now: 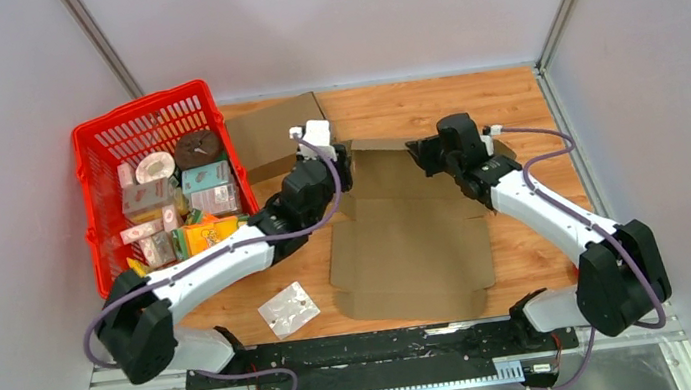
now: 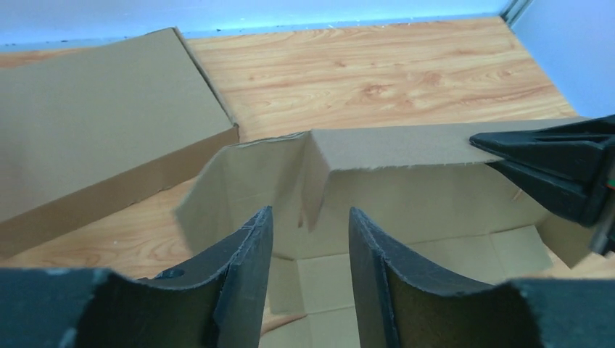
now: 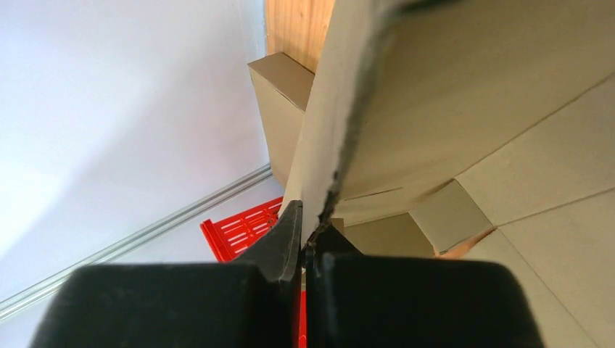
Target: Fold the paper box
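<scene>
Over on the left, the red basket [image 1: 140, 104] of packets sits apart from the work. The closed brown carton [image 1: 273, 134] lies flat just behind the left gripper [image 2: 310, 217]. That gripper has its jaws spread with nothing between them, and it is aimed at the corner flap [image 2: 315, 181] of the paper box [image 1: 409, 247]. The box lies mostly flat in the middle of the table, with only its rear wall [image 2: 406, 145] stood up. The right gripper [image 3: 303, 226] has its jaws pressed together on the top edge of that wall.

The wall is what worries me. It hangs on one thin pinch, so if the left jaws push the flap in off-line, the cardboard could twist, slip out of the pinch and flop back down. A hard shove could also slide the whole sheet across the wood, or crease it away from its score lines.
</scene>
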Available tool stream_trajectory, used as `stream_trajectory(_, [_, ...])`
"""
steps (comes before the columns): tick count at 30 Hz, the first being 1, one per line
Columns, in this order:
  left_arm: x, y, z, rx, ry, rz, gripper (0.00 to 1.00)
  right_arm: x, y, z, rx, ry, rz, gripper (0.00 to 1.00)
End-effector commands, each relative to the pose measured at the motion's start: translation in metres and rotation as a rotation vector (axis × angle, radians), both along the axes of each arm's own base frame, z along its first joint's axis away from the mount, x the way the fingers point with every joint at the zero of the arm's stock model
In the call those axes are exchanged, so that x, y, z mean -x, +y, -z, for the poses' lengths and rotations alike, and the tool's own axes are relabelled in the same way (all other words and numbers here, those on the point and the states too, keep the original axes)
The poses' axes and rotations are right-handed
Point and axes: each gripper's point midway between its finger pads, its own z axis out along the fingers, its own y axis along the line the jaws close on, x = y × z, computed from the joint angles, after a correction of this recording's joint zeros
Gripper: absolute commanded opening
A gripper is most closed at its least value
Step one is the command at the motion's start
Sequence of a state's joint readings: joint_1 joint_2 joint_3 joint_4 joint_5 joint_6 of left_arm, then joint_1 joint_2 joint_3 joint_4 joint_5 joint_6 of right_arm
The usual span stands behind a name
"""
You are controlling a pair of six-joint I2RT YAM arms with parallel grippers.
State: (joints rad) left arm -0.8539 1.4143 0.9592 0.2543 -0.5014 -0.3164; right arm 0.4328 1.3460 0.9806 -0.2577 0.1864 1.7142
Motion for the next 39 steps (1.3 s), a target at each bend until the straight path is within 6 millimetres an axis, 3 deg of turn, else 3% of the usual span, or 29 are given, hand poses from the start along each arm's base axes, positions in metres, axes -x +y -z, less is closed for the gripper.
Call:
stream_trajectory(1, [0.017,0.031,-0.018,0.030,-0.011,0.028,0.49,-0.003,-0.007,-0.008,0.015,-0.094,-0.055,0.00])
stream_trajectory(3, [0.016,0.054,-0.025,0.024,-0.030,-0.011,0.49,-0.005,-0.007,-0.012,0.008,-0.136,-0.082,0.01])
stream_trajectory(6, [0.009,0.087,-0.002,-0.070,0.049,-0.089,0.54,-0.007,-0.012,-0.016,0.005,-0.155,-0.107,0.03])
stream_trajectory(8, [-0.003,0.105,-0.002,-0.096,0.068,-0.142,0.54,-0.008,-0.011,-0.023,-0.005,-0.187,-0.124,0.03])
stream_trajectory(9, [-0.007,0.113,0.014,-0.144,0.121,-0.164,0.54,-0.003,-0.008,-0.020,-0.017,-0.180,-0.150,0.03])
stream_trajectory(10, [-0.013,0.117,0.009,-0.146,0.130,-0.182,0.54,-0.005,-0.008,-0.025,-0.032,-0.206,-0.160,0.03])
stream_trajectory(12, [-0.025,0.130,0.033,-0.205,0.240,-0.216,0.52,-0.007,-0.008,-0.034,-0.051,-0.245,-0.171,0.02])
stream_trajectory(13, [-0.035,0.128,0.018,-0.190,0.230,-0.225,0.52,-0.005,-0.006,-0.035,-0.065,-0.250,-0.186,0.02])
stream_trajectory(14, [-0.043,0.127,0.031,-0.221,0.269,-0.225,0.50,-0.005,-0.006,-0.038,-0.070,-0.261,-0.190,0.02])
stream_trajectory(15, [-0.046,0.123,0.036,-0.235,0.301,-0.188,0.49,-0.006,-0.007,-0.041,-0.069,-0.270,-0.191,0.02])
stream_trajectory(16, [-0.055,0.116,0.022,-0.248,0.283,-0.161,0.47,-0.006,-0.008,-0.043,-0.067,-0.275,-0.186,0.02])
stream_trajectory(17, [-0.062,0.110,0.038,-0.287,0.326,-0.138,0.43,-0.005,-0.009,-0.043,-0.067,-0.275,-0.183,0.01])
stream_trajectory(18, [-0.066,0.097,0.031,-0.288,0.342,-0.078,0.39,-0.006,-0.011,-0.045,-0.066,-0.279,-0.177,0.01])
stream_trajectory(20, [-0.067,0.080,0.048,-0.323,0.384,0.027,0.37,-0.008,-0.013,-0.044,-0.071,-0.280,-0.172,0.01])
stream_trajectory(21, [-0.063,0.065,0.053,-0.292,0.390,0.106,0.37,-0.008,-0.013,-0.045,-0.078,-0.286,-0.174,0.01])
stream_trajectory(25, [-0.048,0.034,0.066,-0.222,0.364,0.285,0.34,-0.014,-0.011,-0.043,-0.102,-0.288,-0.169,0.01])
stream_trajectory(26, [-0.048,0.027,0.054,-0.187,0.308,0.316,0.33,-0.015,-0.013,-0.041,-0.113,-0.282,-0.157,0.01])
stream_trajectory(27, [-0.037,0.021,0.065,-0.170,0.324,0.373,0.32,-0.016,-0.014,-0.039,-0.115,-0.279,-0.146,0.01])
stream_trajectory(29, [-0.033,0.012,0.056,-0.137,0.263,0.421,0.32,-0.020,-0.014,-0.041,-0.118,-0.291,-0.139,0.01])
stream_trajectory(33, [-0.013,-0.005,0.066,-0.136,0.259,0.515,0.33,-0.022,-0.012,-0.042,-0.123,-0.296,-0.148,0.01])
stream_trajectory(35, [-0.013,-0.013,0.056,-0.129,0.190,0.516,0.35,-0.021,-0.012,-0.039,-0.122,-0.290,-0.151,0.01])
stream_trajectory(39, [-0.014,-0.018,0.066,-0.164,0.170,0.475,0.41,-0.016,-0.012,-0.036,-0.124,-0.293,-0.162,0.01])
